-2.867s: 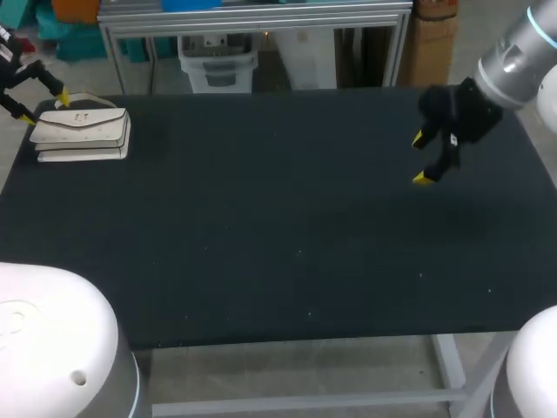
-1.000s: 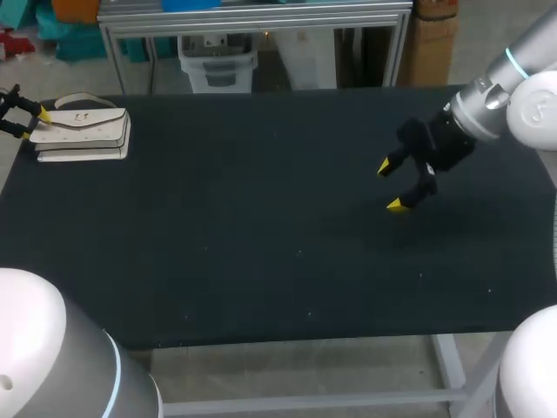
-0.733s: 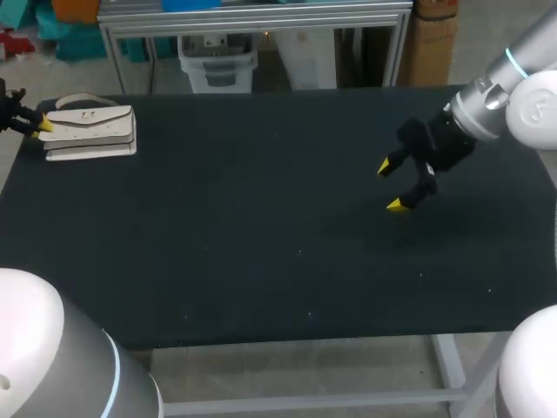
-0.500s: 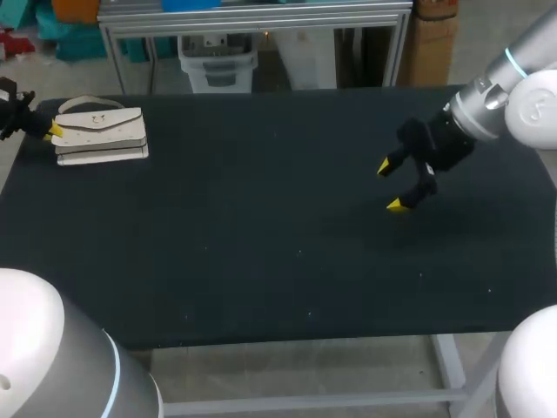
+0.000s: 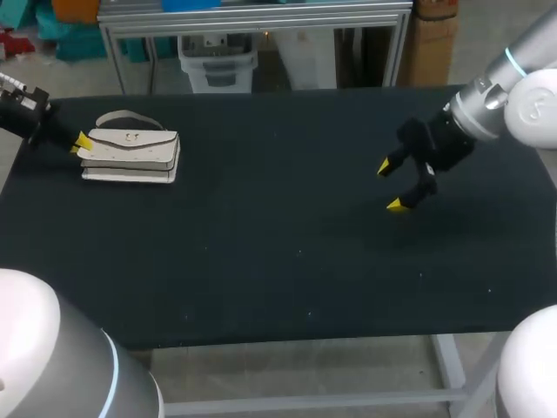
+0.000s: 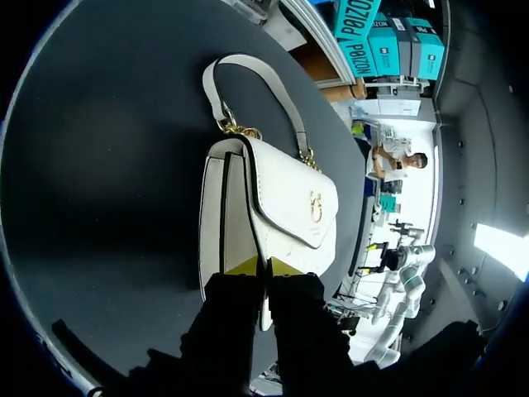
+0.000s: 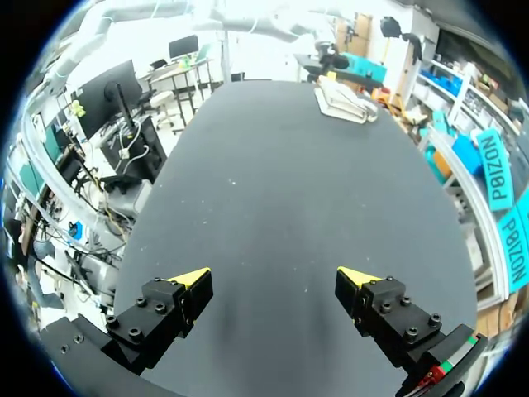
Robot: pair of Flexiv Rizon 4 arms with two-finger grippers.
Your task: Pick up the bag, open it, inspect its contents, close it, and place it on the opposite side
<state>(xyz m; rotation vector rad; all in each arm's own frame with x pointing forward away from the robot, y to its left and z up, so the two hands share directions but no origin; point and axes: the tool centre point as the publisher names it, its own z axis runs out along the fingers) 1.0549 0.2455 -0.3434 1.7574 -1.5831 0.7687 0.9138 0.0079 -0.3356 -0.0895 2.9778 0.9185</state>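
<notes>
A white handbag (image 5: 130, 152) with a curved handle (image 5: 129, 117) lies flat on the black table (image 5: 261, 252) at the far left. My left gripper (image 5: 83, 141) is at the bag's left end, low over the table. In the left wrist view its yellow tips stand almost together, and the gripper (image 6: 264, 266) is shut on the thin end edge of the bag (image 6: 281, 198), whose flap with a gold clasp faces up. My right gripper (image 5: 396, 185) hangs open above the table's right half, far from the bag (image 7: 343, 99), with nothing between its fingers (image 7: 186, 281).
Bare black tabletop (image 7: 281, 190) stretches between the bag and the right gripper. The table's left edge runs close behind the left gripper.
The left gripper has shut on the bag's end and moved right, bringing the bag with it across the table. The right arm has moved down and a little to the left.
</notes>
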